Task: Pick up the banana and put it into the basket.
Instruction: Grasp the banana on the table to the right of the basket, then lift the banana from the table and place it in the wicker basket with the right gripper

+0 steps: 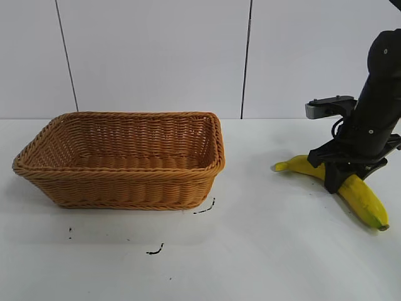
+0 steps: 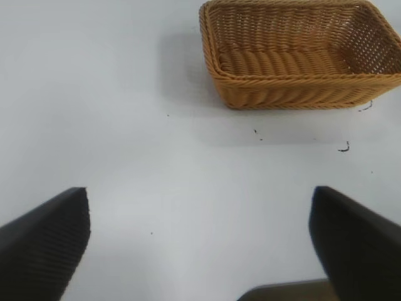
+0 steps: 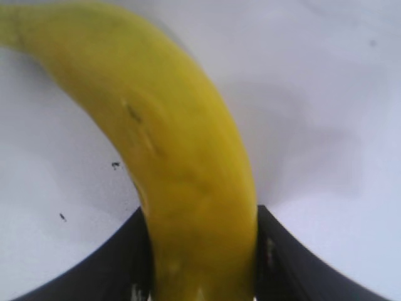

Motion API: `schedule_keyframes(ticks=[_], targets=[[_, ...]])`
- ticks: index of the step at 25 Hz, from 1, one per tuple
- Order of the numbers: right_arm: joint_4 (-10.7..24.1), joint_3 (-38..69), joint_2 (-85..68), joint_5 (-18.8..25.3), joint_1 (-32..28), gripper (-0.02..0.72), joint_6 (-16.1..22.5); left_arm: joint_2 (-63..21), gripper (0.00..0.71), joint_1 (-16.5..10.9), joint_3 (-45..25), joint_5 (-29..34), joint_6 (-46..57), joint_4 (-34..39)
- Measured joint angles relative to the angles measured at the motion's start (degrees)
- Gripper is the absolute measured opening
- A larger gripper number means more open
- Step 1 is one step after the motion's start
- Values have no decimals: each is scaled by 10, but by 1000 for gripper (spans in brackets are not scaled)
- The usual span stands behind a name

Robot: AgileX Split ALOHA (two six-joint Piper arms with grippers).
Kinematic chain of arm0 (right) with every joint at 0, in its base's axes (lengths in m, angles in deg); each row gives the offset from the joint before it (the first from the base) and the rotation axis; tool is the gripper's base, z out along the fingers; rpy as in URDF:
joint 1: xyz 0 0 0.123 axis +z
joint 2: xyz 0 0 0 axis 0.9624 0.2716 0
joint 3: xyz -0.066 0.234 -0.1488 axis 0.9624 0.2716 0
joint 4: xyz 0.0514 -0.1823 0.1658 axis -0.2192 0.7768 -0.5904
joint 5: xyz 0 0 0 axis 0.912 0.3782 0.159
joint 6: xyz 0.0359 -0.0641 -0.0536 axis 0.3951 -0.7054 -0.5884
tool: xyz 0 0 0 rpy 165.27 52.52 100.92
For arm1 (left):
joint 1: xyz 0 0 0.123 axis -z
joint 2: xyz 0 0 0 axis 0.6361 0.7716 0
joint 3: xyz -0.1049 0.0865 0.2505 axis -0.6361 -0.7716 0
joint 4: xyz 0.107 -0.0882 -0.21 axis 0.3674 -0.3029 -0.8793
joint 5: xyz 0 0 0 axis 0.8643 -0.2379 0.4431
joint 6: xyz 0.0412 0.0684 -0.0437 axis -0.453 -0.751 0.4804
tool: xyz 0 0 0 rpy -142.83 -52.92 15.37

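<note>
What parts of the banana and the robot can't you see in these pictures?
- Exterior view: the middle of the banana is covered by the right pincer.
- Exterior view: the right arm's top is cut off by the picture edge; the left arm is out of view.
- Right wrist view: the banana's near end runs off the edge.
- Left wrist view: the left pincer blocks the table behind its fingers; the basket is cut off.

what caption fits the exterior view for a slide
Right gripper closed on the banana on the table, basket empty.
</note>
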Motion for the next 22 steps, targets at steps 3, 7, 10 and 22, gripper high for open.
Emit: schedule_keyframes(ticks=[3,7,10,22], targets=[[-6,-35,-30,62,0,302,0,0,690,0,0,0,0,0],[-13,-113,-49,175,0,302,-1,0,690,0,0,0,0,0],[-20,-172,-49,262,0,302,11,0,690,0,0,0,0,0],[-12,-299,-43,295,106,302,15,0,690,0,0,0,0,-1]])
